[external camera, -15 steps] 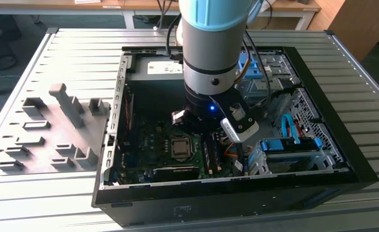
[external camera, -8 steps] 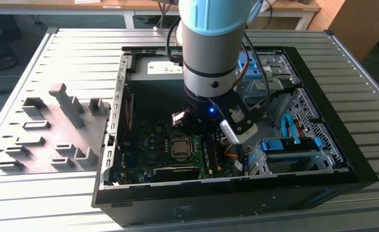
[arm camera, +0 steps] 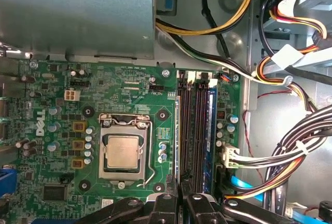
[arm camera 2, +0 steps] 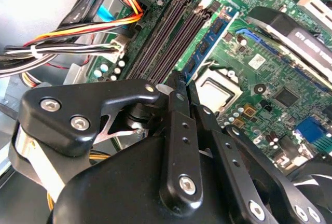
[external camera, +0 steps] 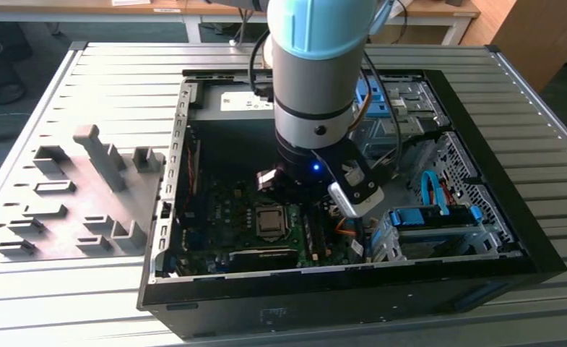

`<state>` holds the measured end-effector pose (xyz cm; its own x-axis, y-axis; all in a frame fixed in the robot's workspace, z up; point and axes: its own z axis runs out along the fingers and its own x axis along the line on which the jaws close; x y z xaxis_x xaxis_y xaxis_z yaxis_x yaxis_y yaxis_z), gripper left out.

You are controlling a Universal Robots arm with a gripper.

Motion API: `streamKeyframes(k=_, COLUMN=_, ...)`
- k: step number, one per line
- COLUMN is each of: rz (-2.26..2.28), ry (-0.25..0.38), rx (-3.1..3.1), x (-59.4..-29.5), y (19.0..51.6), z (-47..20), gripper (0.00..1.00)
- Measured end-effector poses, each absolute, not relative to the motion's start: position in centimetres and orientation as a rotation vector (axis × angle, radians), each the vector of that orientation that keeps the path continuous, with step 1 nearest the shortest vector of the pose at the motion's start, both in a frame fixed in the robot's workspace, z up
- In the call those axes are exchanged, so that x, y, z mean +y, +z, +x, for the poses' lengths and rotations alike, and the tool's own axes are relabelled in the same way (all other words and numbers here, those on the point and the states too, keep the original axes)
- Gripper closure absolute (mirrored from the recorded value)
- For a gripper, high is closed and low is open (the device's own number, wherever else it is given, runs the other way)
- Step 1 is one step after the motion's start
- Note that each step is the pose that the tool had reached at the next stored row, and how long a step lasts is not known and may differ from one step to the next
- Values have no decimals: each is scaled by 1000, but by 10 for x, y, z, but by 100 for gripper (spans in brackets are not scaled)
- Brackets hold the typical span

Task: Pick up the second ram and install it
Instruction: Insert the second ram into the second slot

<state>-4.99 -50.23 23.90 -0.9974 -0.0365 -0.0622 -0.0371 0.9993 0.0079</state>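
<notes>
The gripper (arm camera: 181,199) hangs low inside the open computer case (external camera: 167,217), over one end of the row of memory slots (arm camera: 191,130), which lies just beside the processor socket (arm camera: 123,152). Its two black fingers (arm camera 2: 176,125) are pressed together, with only a thin dark line between them, and in both wrist views I see nothing pinched there. The tips are near the slots, but I cannot tell if they touch the board.

The second ram (arm camera: 210,130) stands upright in the slot nearest the processor socket, its black chips showing in the second wrist view. The slots between it and the cables look dark. Bundled cables (arm camera: 290,151) run on the ram's far side from the socket.
</notes>
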Motion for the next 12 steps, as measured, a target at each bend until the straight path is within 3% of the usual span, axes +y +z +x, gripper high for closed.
streamKeyframes(k=12, rz=-52, ry=14, rx=3079, x=-499, y=232, z=-50, gripper=86)
